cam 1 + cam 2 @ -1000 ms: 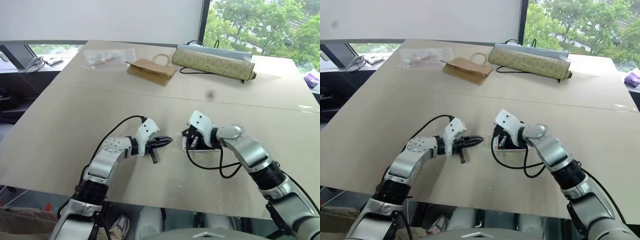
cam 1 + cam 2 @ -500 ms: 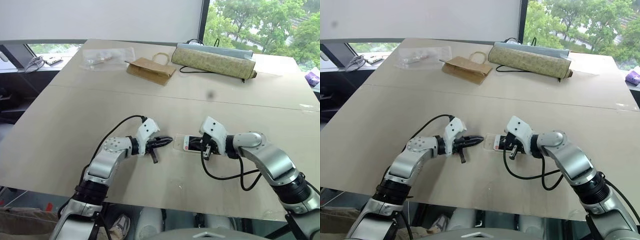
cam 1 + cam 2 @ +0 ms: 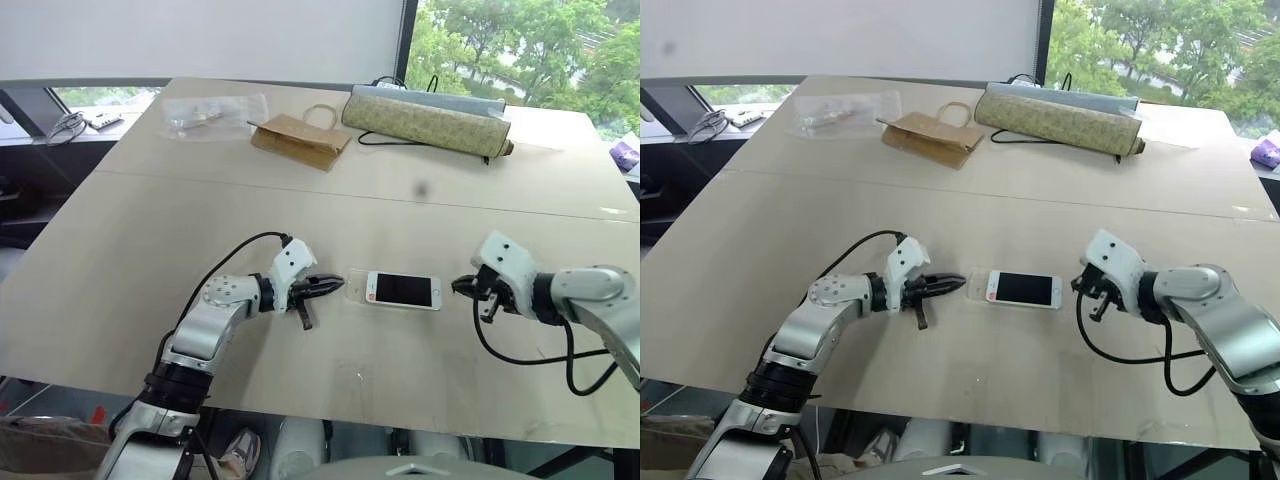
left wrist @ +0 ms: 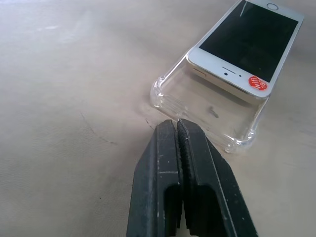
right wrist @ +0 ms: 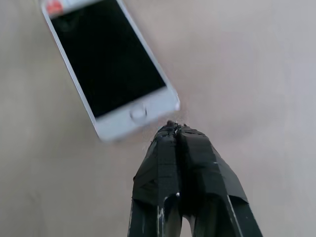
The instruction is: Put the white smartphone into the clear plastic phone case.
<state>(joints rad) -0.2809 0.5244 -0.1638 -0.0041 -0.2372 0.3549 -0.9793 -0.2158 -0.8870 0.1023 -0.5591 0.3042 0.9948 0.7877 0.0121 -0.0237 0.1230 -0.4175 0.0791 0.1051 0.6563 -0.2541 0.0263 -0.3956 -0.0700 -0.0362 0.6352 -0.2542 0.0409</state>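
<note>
The white smartphone (image 3: 402, 290) lies flat and screen up on the table between my two arms. Its end with a red sticker rests in the clear plastic phone case (image 4: 207, 106), and only its home-button end sticks out past the case toward the right. The case's near end is empty. My left gripper (image 3: 335, 287) is shut, with its tip on the table just left of the case rim and nothing in it. My right gripper (image 3: 458, 286) is shut and empty, a short gap to the right of the phone's home-button end (image 5: 138, 113).
At the far side of the table lie a crinkled clear bag (image 3: 215, 115) with small items, a brown paper bag (image 3: 300, 140) and a long rolled bundle (image 3: 425, 122) with a black cable. The table's front edge runs close below both arms.
My right gripper has drawn away to the right from over the phone, leaving it uncovered on the table. The left gripper has stayed put.
</note>
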